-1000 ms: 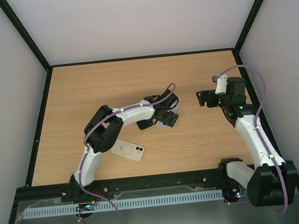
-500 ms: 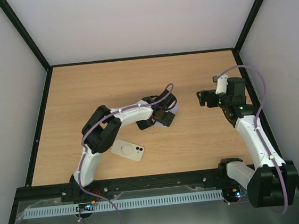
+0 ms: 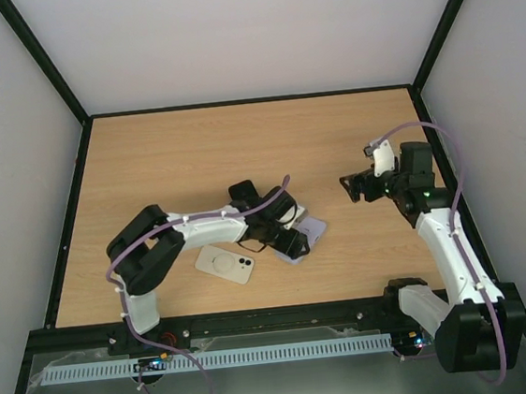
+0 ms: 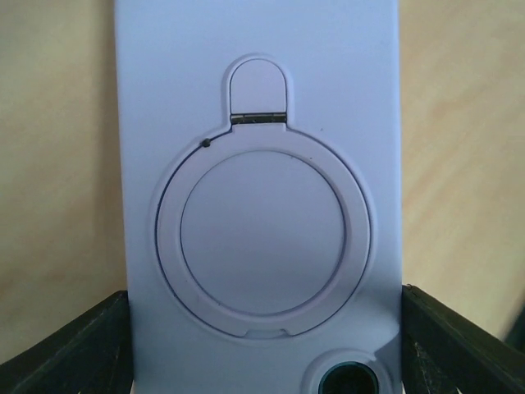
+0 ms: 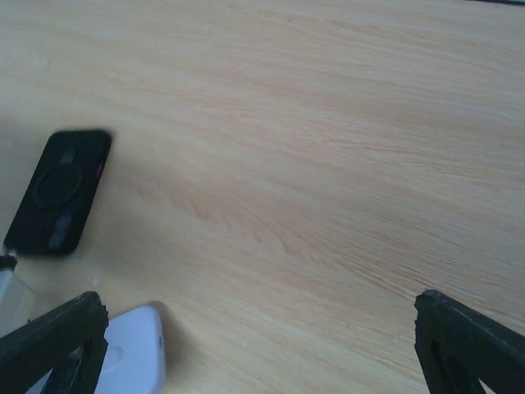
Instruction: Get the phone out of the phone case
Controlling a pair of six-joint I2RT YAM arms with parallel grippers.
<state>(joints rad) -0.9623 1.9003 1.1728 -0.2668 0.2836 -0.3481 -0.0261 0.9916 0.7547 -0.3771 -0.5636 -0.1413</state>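
A lavender phone case (image 4: pixel 258 148) with a round ring holder and a camera hole fills the left wrist view, back side facing the camera. My left gripper (image 4: pixel 262 349) is shut on its lower end, one finger against each long edge. In the top view the case (image 3: pixel 310 232) lies low over the table's middle, held by the left gripper (image 3: pixel 291 241). I cannot tell whether a phone is inside. My right gripper (image 3: pixel 360 187) is open and empty above the table at the right; its fingertips (image 5: pixel 61 332) show at the bottom corners of the right wrist view.
A white phone-shaped slab (image 3: pixel 225 264) with a round ring and a dark camera corner lies near the front edge. A flat black phone-shaped item (image 5: pixel 57 193) lies on the wood left of the right gripper. Black frame rails (image 3: pixel 257 318) border the table.
My left arm has swung toward the near side and carried the lavender case from the table's centre to a spot nearer the white slab. My right gripper has shifted slightly left.
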